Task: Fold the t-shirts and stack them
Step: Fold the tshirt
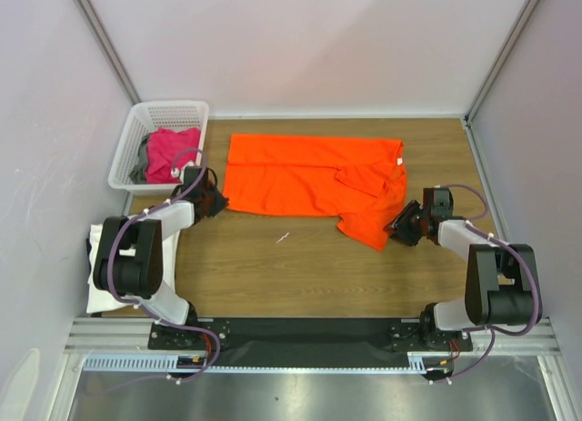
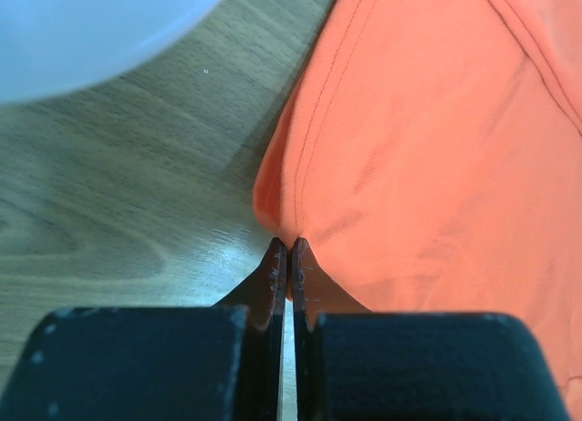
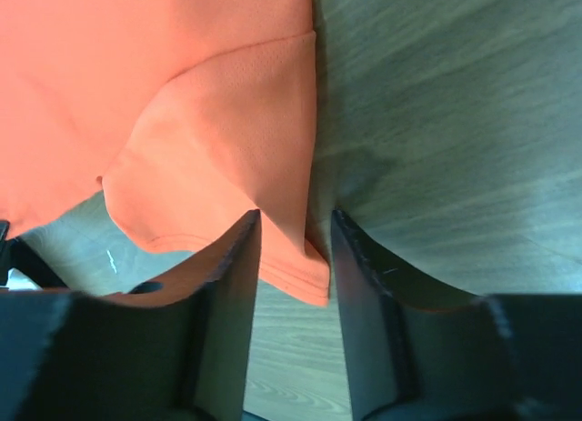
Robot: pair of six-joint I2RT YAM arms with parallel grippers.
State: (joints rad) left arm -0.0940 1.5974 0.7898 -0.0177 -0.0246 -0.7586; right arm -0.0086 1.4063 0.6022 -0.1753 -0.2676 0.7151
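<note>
Wooden table (image 1: 300,266) under orange t-shirt (image 1: 300,175), basket (image 1: 127,150)

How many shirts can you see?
4: the orange shirt spread on the table, the pink shirt and a grey one in the basket, a white one at the table's left edge. More may be hidden.

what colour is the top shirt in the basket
Magenta pink: the shirt shows best in the top view, lying in the white basket.

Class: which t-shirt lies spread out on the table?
The orange t-shirt. The pink t-shirt is bunched in the basket; the white t-shirt lies folded flat at the far left.
</note>
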